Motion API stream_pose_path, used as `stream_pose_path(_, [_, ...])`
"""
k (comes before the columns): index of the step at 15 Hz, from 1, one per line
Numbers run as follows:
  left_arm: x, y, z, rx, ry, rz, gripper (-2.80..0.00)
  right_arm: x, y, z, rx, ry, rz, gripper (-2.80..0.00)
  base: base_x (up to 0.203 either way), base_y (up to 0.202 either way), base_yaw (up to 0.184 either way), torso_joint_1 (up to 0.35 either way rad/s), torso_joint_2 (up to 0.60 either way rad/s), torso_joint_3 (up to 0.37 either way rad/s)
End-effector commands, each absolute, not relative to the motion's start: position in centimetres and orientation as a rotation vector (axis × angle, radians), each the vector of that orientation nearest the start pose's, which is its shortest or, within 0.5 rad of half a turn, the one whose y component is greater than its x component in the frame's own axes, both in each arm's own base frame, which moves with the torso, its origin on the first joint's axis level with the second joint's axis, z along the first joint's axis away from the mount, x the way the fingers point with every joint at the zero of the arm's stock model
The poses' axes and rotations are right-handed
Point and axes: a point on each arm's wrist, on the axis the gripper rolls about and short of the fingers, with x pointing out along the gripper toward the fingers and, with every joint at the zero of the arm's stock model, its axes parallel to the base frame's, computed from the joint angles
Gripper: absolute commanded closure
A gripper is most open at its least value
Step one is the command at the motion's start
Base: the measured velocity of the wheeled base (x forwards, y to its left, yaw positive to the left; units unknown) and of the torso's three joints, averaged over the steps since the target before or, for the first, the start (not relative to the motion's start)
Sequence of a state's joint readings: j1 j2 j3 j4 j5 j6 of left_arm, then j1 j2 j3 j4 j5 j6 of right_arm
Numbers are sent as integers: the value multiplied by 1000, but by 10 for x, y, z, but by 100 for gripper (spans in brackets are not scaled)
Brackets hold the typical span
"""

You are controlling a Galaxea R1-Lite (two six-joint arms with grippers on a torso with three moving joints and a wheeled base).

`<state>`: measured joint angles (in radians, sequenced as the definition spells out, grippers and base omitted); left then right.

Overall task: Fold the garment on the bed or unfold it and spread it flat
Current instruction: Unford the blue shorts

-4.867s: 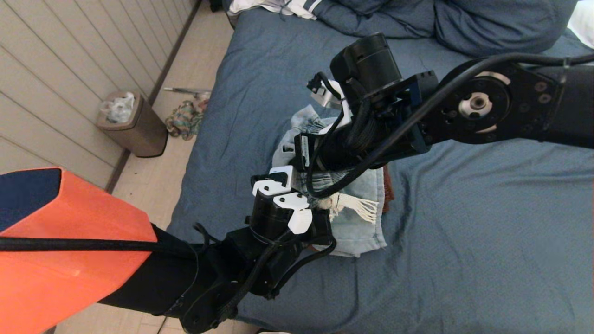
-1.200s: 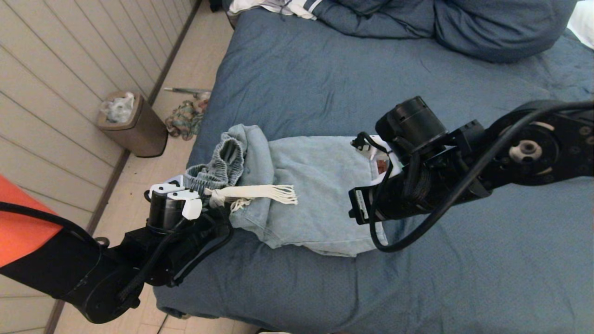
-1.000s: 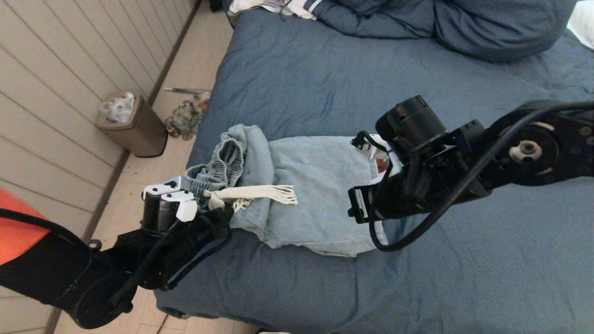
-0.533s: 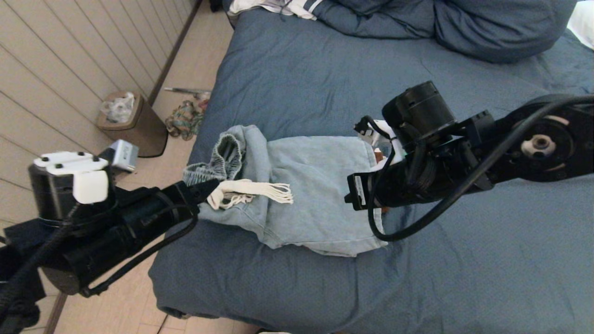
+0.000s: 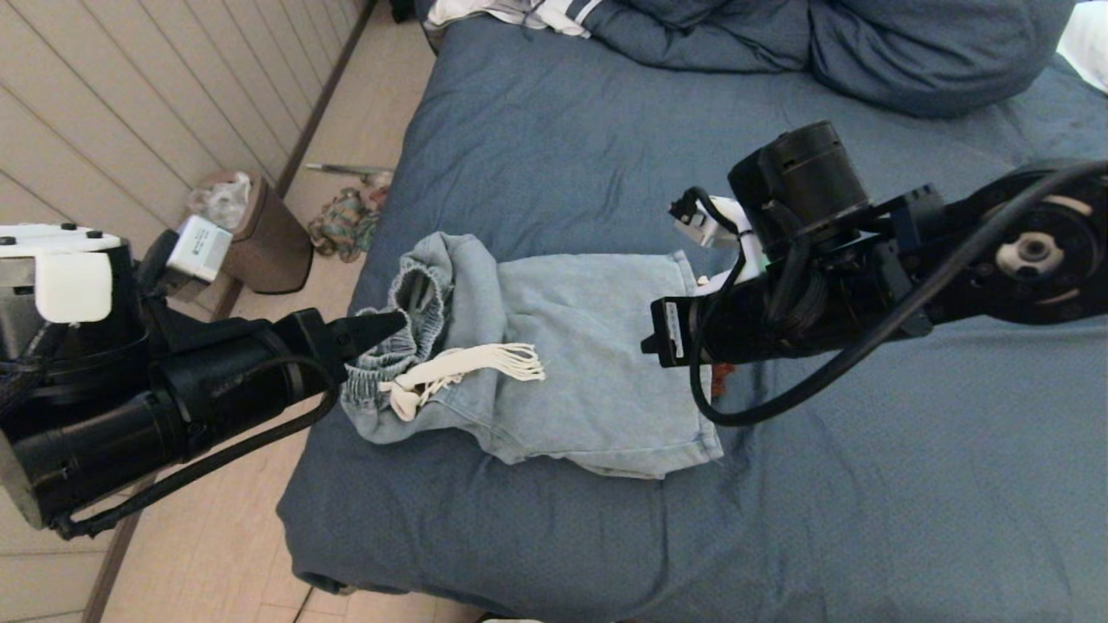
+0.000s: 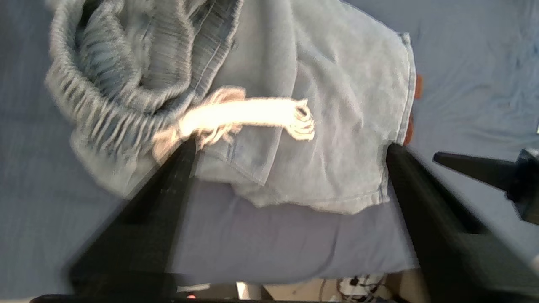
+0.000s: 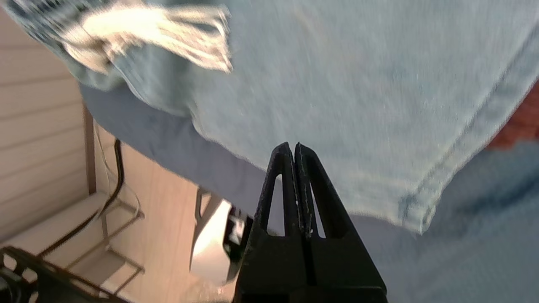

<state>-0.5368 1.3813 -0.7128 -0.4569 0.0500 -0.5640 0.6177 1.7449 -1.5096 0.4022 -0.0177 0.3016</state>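
Observation:
A light-blue garment (image 5: 589,346) with a gathered elastic waistband (image 5: 407,303) and a cream drawstring (image 5: 472,363) lies spread on the bed (image 5: 606,147), near its left edge. My left gripper (image 5: 381,329) hovers just left of the waistband, open and holding nothing. In the left wrist view its gripper (image 6: 289,143) frames the garment (image 6: 337,105) and the drawstring (image 6: 248,115). My right gripper (image 7: 293,145) is shut and empty, raised over the garment (image 7: 358,84) near its right hem. The right arm hides all but the tips of these fingers in the head view.
A red-brown cloth (image 5: 723,374) peeks from under the garment's right hem. A bunched blue duvet and pillows (image 5: 822,43) lie at the bed's head, with white striped clothing (image 5: 519,13). A brown bin (image 5: 251,234) and a rag heap (image 5: 346,221) are on the floor to the left.
My left gripper has opened, let go of the waistband end and drawn back left. The waistband and drawstring have dropped onto the bed. The right arm has shifted along the right hem.

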Motion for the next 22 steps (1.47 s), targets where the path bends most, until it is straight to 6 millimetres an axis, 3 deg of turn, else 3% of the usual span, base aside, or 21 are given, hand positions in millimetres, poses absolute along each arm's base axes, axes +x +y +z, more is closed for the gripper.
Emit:
stream_pose_path(1, [220, -129, 215, -435, 377, -403, 0, 264, 187, 269, 87, 668, 483, 0, 0, 0, 0, 0, 0, 0])
stream_pose_path(5, [270, -160, 199, -328, 420, -411, 0, 279, 190, 266, 55, 622, 487, 0, 0, 0, 0, 0, 0, 0])
stream_pose_path(8, [307, -180, 203, -329, 367, -416, 0, 287, 183, 266, 51, 594, 469, 0, 0, 0, 0, 0, 0, 0])
stream_pose_path(10, [330, -171, 215, -345, 306, -363, 0, 293, 170, 269, 66, 556, 439, 0, 0, 0, 0, 0, 0, 0])
stream_pose_path(13, [357, -144, 225, -362, 254, -281, 0, 296, 170, 263, 57, 563, 438, 0, 0, 0, 0, 0, 0, 0])
stream_pose_path(16, [369, -126, 234, -373, 216, -230, 0, 298, 172, 262, 57, 564, 439, 0, 0, 0, 0, 0, 0, 0])
stream_pose_path(18, [371, -126, 240, -376, 193, -214, 0, 302, 173, 261, 57, 561, 438, 0, 0, 0, 0, 0, 0, 0])
stream_pose_path(19, [372, -129, 240, -373, 190, -195, -280, 303, 173, 262, 62, 547, 441, 0, 0, 0, 0, 0, 0, 0])
stream_pose_path(22, [373, -141, 228, -358, 219, -202, -280, 304, 173, 262, 62, 541, 440, 0, 0, 0, 0, 0, 0, 0])
